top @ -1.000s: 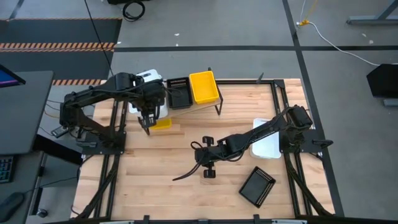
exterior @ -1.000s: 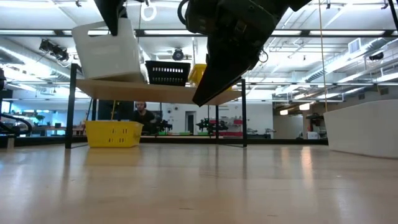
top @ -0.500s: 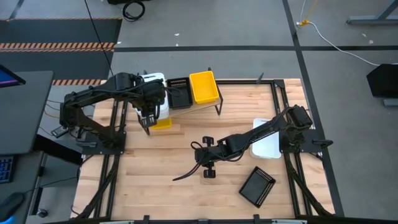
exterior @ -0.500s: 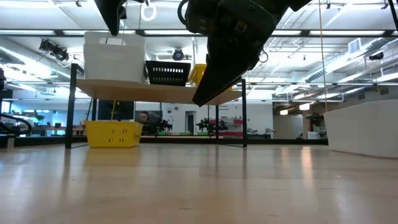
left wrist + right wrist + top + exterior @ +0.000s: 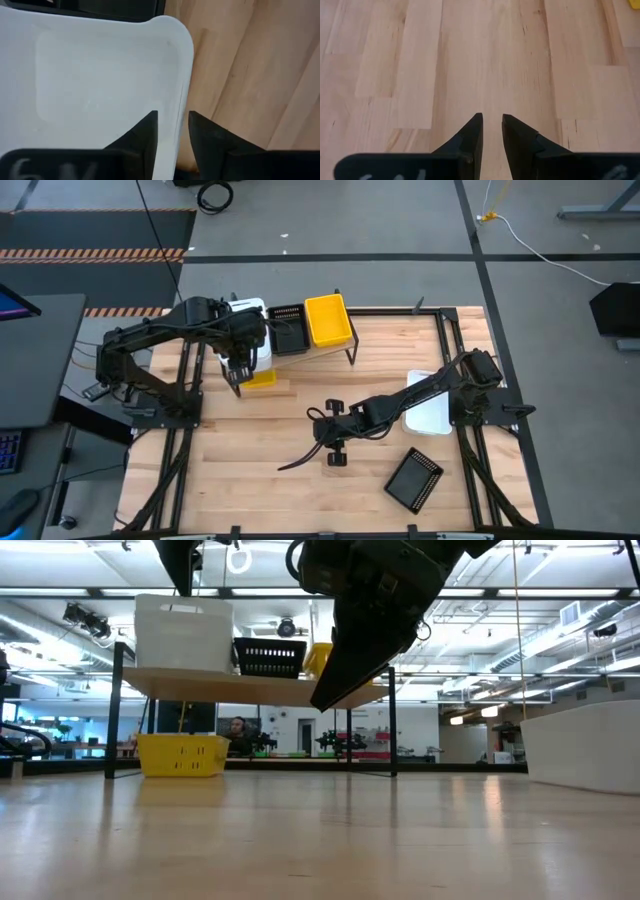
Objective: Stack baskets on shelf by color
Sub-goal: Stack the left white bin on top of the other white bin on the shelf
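My left claw (image 5: 172, 135) straddles the rim of the white basket (image 5: 184, 632) on the shelf (image 5: 250, 686), fingers parted enough that I think it is let go. Beside it sit a black basket (image 5: 288, 328) and a yellow basket (image 5: 328, 319). Left over: a yellow one (image 5: 182, 754) under the shelf, a white one (image 5: 430, 412) and a black one (image 5: 414, 478). My right claw (image 5: 491, 131) hangs empty, slightly parted.
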